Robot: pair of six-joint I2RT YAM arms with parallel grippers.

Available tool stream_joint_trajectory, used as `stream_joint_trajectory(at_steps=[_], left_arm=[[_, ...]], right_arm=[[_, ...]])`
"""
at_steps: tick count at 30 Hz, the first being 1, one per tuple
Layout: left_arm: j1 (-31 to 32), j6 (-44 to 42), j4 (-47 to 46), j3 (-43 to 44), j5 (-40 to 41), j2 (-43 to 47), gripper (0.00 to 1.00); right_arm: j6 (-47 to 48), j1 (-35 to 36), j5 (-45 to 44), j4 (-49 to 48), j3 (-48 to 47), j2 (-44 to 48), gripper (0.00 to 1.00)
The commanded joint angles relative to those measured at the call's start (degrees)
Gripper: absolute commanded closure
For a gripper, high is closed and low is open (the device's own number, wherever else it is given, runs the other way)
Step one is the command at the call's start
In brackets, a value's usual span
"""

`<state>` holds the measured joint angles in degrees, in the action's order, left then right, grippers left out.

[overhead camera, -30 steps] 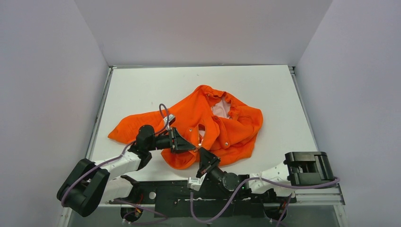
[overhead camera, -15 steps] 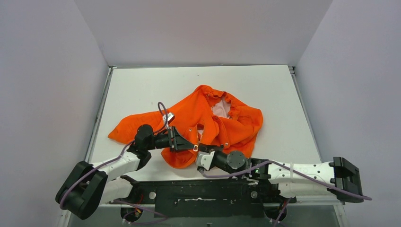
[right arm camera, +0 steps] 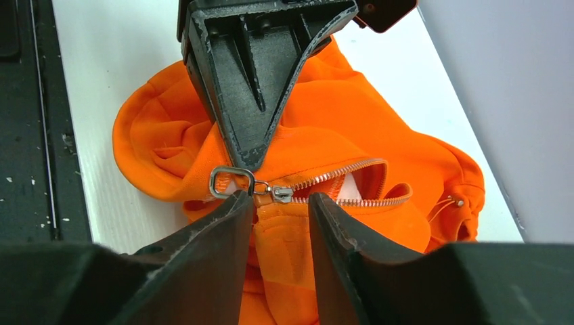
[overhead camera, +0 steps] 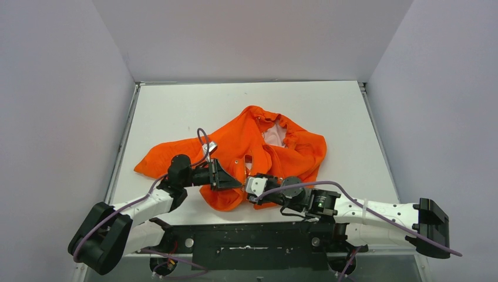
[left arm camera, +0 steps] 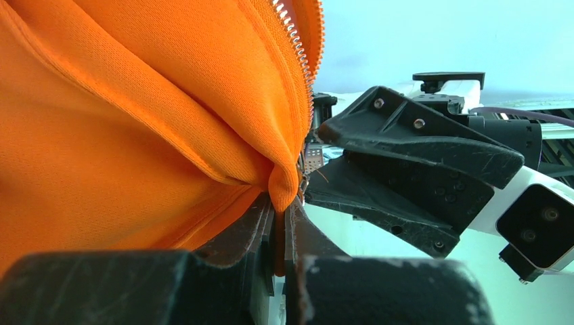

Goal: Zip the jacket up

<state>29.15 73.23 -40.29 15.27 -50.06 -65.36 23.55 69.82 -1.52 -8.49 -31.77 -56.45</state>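
Observation:
The orange jacket (overhead camera: 293, 154) lies crumpled on the white table, pink lining showing at the collar. My left gripper (overhead camera: 237, 183) is shut on the jacket's bottom hem (left arm camera: 283, 183) just beside the light zipper teeth (left arm camera: 298, 47). My right gripper (overhead camera: 251, 187) faces it from the right and is open. Its fingers (right arm camera: 223, 230) straddle the orange fabric just below the metal zipper slider (right arm camera: 281, 194), whose ring pull (right arm camera: 230, 181) lies by the left fingertip. The zipper (right arm camera: 338, 175) above the slider gapes open, both rows of teeth apart. The left gripper (right arm camera: 260, 68) shows just behind the slider.
The white table (overhead camera: 329, 106) is walled on three sides by grey panels. A jacket sleeve (overhead camera: 154, 158) spreads towards the left edge. The black base rail (overhead camera: 246, 241) runs along the near edge. An orange cord with a metal tip (right arm camera: 452, 202) lies at the jacket's collar.
My right gripper has turned in place at the zipper slider next to the left gripper. The left gripper has kept its hold in place.

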Motion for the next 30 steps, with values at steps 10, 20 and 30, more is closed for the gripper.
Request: stream_joint_trajectory(at_steps=[10, 20, 30], left_arm=[[0.3, 1.8, -5.7, 1.4, -3.3, -1.9, 1.00], [0.3, 2.1, -6.2, 1.0, -3.6, -2.0, 1.00], [0.3, 2.3, -6.3, 0.9, -3.6, -1.8, 1.00]], right_arm=[[16.7, 10.6, -9.1, 0.2, -1.4, 2.5, 0.36], [26.6, 18.0, -23.4, 0.0, 0.9, -1.9, 0.35], [41.3, 21.3, -34.7, -18.7, 5.3, -11.9, 0.38]])
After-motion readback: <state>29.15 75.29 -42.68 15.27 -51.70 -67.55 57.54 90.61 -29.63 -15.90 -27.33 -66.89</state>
